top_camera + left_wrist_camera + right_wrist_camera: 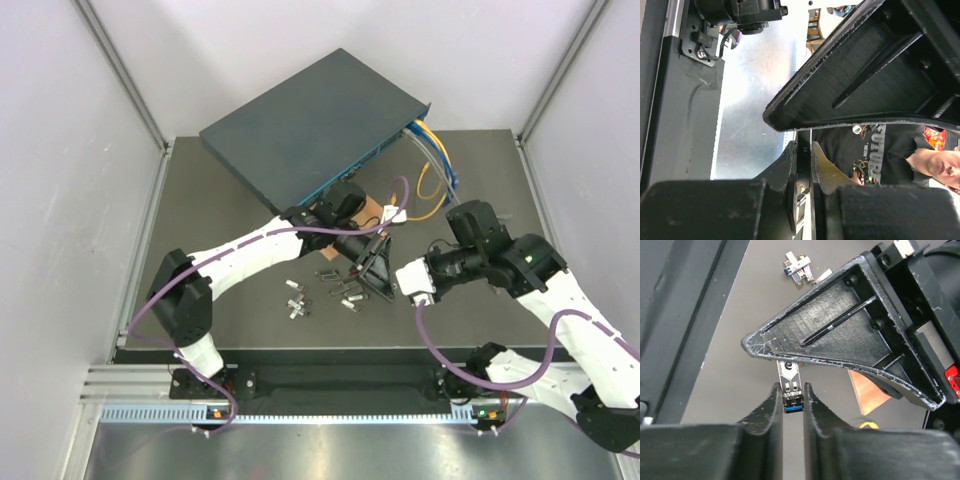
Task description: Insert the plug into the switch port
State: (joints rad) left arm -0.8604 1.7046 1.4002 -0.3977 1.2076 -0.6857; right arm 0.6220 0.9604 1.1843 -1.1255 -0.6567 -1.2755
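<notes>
About eleven spare silver plugs (pixel 330 290) lie loose on the dark tabletop (pixel 220 220). One small silver metal plug with a blue end (pixel 789 371) is held above the tabletop. The right fingers (pixel 771 410) grasp its blue end and the clenched left fingers (pixel 840 335) grasp the other. Beyond lie one thin brown square board (pixel 372 208) and one large flat dark blue-grey metal switch (pixel 300 125), its narrow teal socket face toward the fingers.

Dark switch (pixel 300 125) at table (pixel 200 220) rear, loose plugs (pixel 297 303) mid-table, left arm (pixel 250 250) and right arm (pixel 545 280) meeting beside them.
</notes>
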